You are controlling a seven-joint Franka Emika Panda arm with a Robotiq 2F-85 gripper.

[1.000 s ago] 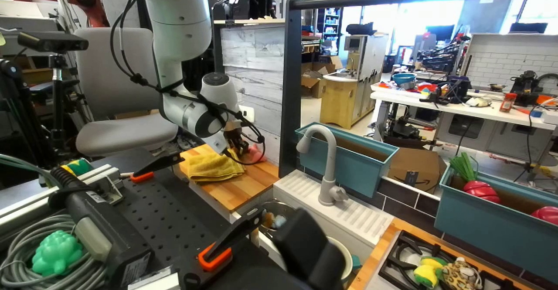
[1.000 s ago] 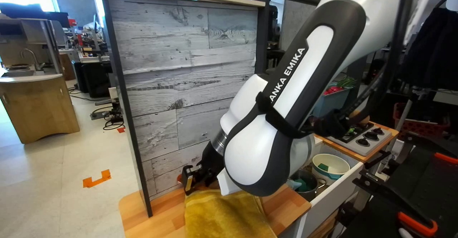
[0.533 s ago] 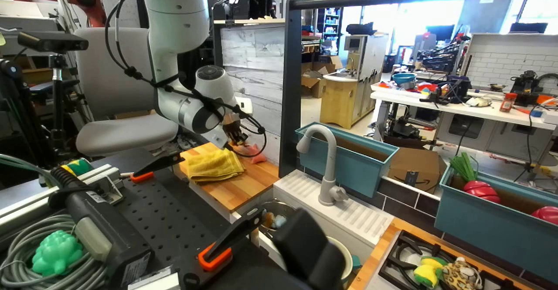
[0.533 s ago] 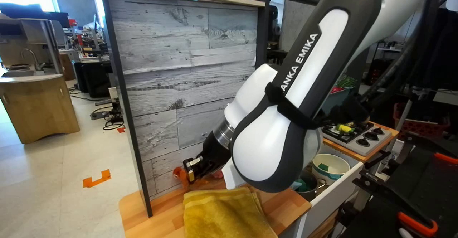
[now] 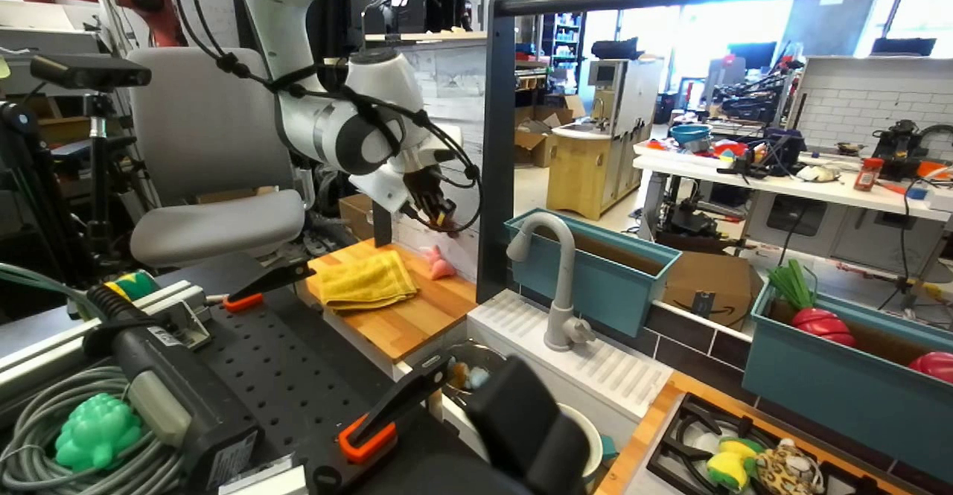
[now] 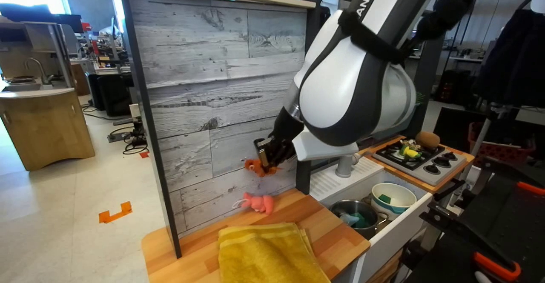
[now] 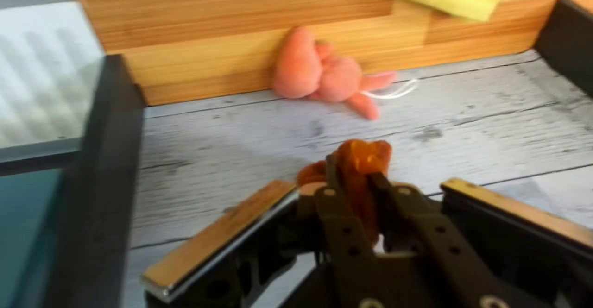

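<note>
The counter (image 6: 198,255) is picked up first, at the left of an exterior view, and there, up at one o'clock from it, an orange toy (image 6: 254,167) is held in mid-air! Straight below, at six o'clock, a pink toy (image 6: 258,203) is seen lying by the panel (image 6: 191,104). The fingers (image 7: 340,215), nearly together in the wrist view, are clamped on the orange toy. Farther right, at four o'clock from them, sits a pot (image 6: 365,232). A carry seems to be in hand; a firm grip is called for next, the panel to be avoided before any lowering.
</note>
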